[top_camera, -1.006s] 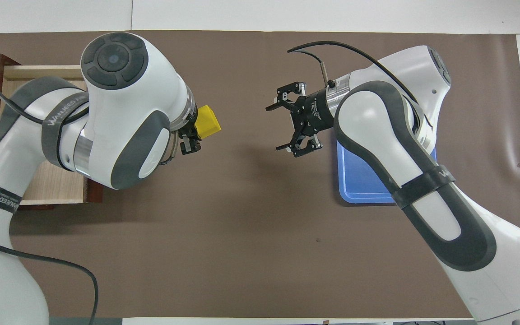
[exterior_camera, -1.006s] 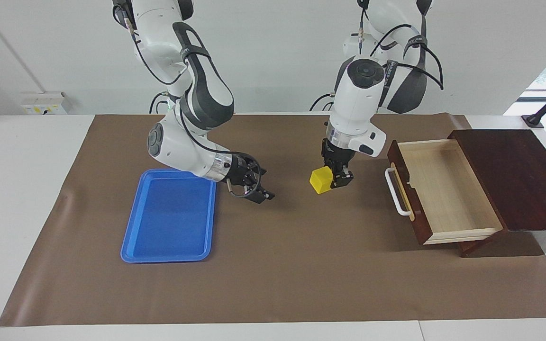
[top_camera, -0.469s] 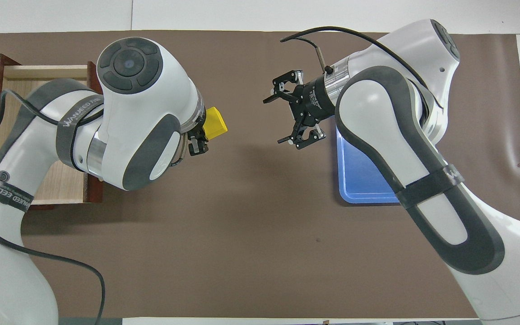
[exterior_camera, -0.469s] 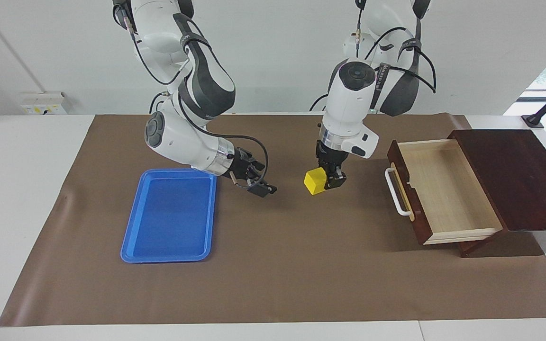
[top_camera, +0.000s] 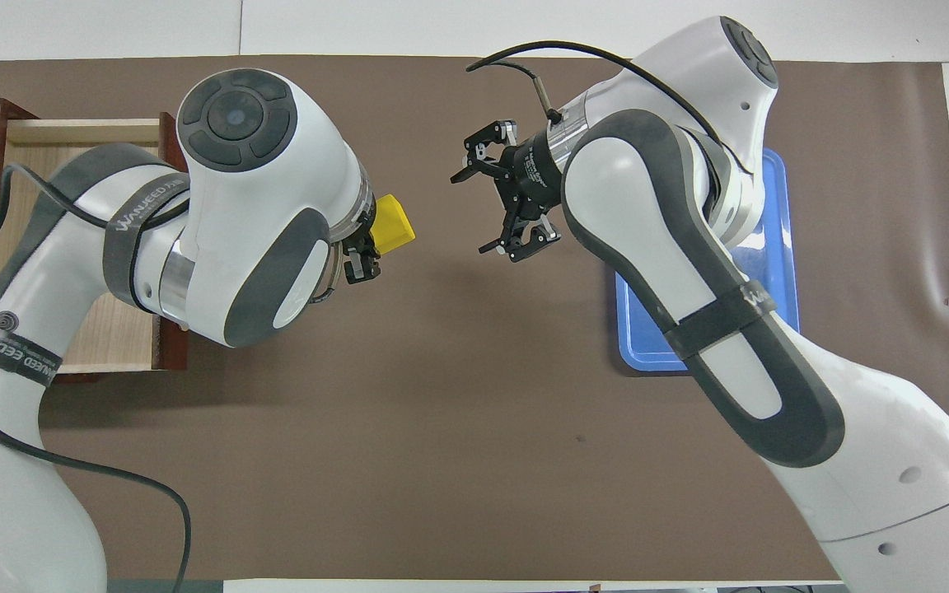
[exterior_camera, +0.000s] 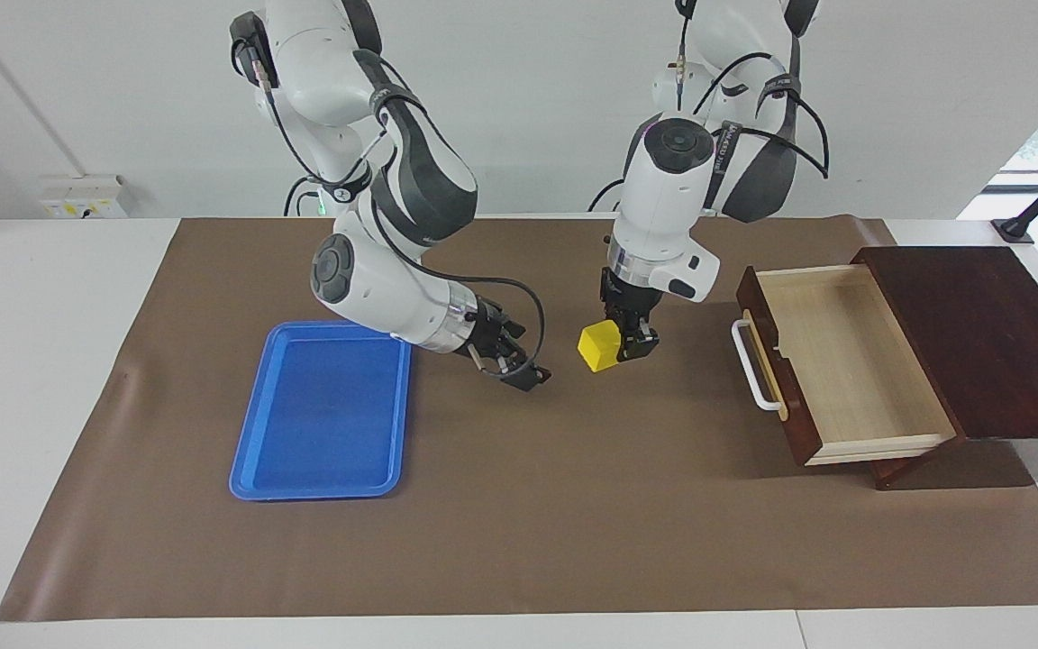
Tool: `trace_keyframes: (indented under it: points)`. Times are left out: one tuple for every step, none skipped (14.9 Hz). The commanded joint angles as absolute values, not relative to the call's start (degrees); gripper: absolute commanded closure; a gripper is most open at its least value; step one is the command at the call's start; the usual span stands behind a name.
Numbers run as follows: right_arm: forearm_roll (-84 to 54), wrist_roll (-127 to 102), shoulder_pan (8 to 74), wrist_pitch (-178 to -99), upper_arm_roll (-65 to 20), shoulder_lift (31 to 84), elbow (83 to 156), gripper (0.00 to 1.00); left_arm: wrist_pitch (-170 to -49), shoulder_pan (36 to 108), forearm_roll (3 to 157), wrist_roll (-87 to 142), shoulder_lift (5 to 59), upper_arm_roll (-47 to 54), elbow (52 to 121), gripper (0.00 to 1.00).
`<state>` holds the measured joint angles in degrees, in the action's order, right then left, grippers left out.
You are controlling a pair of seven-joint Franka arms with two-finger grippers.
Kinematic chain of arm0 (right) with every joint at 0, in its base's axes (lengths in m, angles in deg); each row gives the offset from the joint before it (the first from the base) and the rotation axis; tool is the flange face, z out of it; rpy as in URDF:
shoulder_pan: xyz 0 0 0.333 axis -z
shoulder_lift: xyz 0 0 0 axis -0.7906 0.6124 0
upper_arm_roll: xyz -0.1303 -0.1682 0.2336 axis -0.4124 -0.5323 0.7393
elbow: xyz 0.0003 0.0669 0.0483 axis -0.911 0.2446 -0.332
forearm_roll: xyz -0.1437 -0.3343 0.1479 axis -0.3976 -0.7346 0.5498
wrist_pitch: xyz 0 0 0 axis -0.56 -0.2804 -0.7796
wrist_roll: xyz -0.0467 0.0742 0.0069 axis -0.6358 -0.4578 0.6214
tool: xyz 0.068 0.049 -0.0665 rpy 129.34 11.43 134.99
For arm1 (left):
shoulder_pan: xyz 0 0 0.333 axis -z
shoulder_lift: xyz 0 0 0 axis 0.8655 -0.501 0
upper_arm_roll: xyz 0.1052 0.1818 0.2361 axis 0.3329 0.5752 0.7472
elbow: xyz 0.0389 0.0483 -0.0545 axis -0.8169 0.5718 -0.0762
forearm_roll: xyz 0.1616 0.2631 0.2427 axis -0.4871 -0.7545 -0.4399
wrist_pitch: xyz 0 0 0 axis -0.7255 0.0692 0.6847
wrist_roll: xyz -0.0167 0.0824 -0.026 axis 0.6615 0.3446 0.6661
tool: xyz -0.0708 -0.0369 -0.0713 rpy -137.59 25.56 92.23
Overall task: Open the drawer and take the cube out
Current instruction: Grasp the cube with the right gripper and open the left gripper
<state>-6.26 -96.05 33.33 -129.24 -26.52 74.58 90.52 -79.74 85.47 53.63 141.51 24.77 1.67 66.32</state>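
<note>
While the drawer (exterior_camera: 843,361) stands pulled out, left gripper (exterior_camera: 623,347) holds the cube (exterior_camera: 599,346) in its jaws over the mat (exterior_camera: 519,523) mid-table. Right gripper (top_camera: 487,202), jaws spread wide, hangs beside it, near the blue tray (exterior_camera: 321,424).

Glossy blue plastic tray (exterior_camera: 321,410), pale wood drawer (exterior_camera: 843,361), matt brown mat (exterior_camera: 573,523).

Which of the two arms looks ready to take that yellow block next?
The right: its gripper hangs open beside the cube, facing it, over the mat. The left gripper is shut on the cube.
</note>
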Motion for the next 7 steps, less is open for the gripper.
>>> trace_keyframes:
  points:
    - [-9.24,-98.60,31.33,-127.70,-26.90,78.10,85.30,0.05,-80.93,86.39,53.49,142.24,24.78,2.45,66.85,1.00]
    - [-9.85,-98.60,30.54,-127.79,-26.90,78.01,85.38,0.05,-81.19,86.65,53.49,142.15,24.78,2.45,66.94,1.00]
    - [-9.95,-98.60,30.27,-127.70,-26.90,78.01,85.47,0.05,-81.20,86.83,53.49,141.97,24.86,2.45,67.03,1.00]
    - [-9.95,-99.03,30.18,-127.70,-26.90,77.92,85.47,0.05,-81.37,86.83,53.49,141.89,24.86,2.45,67.03,1.00]
    - [-10.03,-100.52,29.48,-127.96,-26.90,77.92,85.47,0.05,-81.46,86.83,53.49,141.71,24.86,2.45,67.11,1.00]
    - [-10.04,-101.49,28.87,-128.05,-27.08,78.01,85.47,0.05,-81.63,86.83,53.41,141.71,24.86,2.45,67.20,1.00]
    - [-10.12,-101.76,28.86,-127.97,-27.08,77.92,85.47,0.05,-81.72,86.83,53.40,141.71,24.95,2.45,67.20,1.00]
